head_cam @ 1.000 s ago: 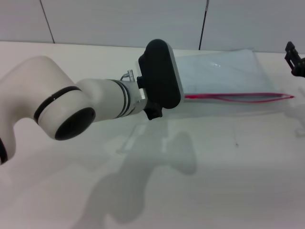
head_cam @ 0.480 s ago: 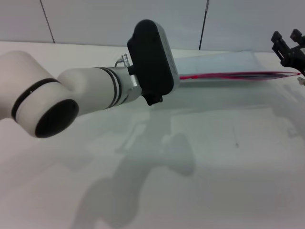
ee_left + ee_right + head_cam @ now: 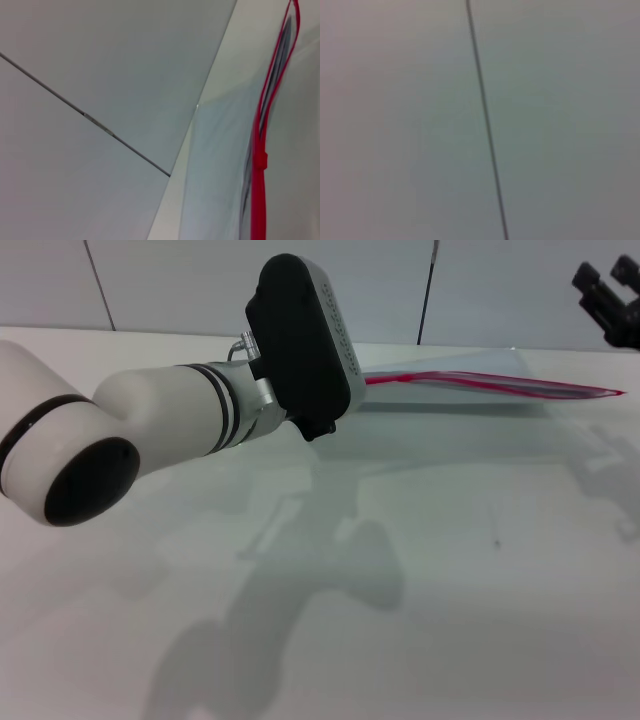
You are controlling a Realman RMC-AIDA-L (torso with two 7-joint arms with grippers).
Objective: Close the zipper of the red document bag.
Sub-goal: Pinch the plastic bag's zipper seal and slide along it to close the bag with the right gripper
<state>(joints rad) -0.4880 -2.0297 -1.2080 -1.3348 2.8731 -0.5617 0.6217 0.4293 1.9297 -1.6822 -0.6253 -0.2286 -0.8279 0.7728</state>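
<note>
The red document bag (image 3: 455,392), translucent pale blue-grey, has its zipper edge raised and its far edge still on the white table (image 3: 450,570), seen nearly edge-on. Its red zipper (image 3: 470,381) runs from my left wrist toward the right, where its two red tracks part. In the left wrist view the zipper (image 3: 259,150) is one strip up to a small slider (image 3: 260,161), and the tracks split beyond it beside the bag (image 3: 215,175). My left gripper is hidden behind its black wrist housing (image 3: 300,340), at the bag's raised left end. My right gripper (image 3: 608,292) hovers open, above the bag's far right end and apart from it.
A pale wall with dark vertical seams (image 3: 428,290) stands behind the table. The left arm's white forearm (image 3: 150,435) crosses the left half of the head view. The right wrist view shows only a grey surface with one dark seam (image 3: 485,120).
The left arm rose, lifting the bag's zipper edge until the bag is seen nearly edge-on. The right gripper climbed and moved a little to the left.
</note>
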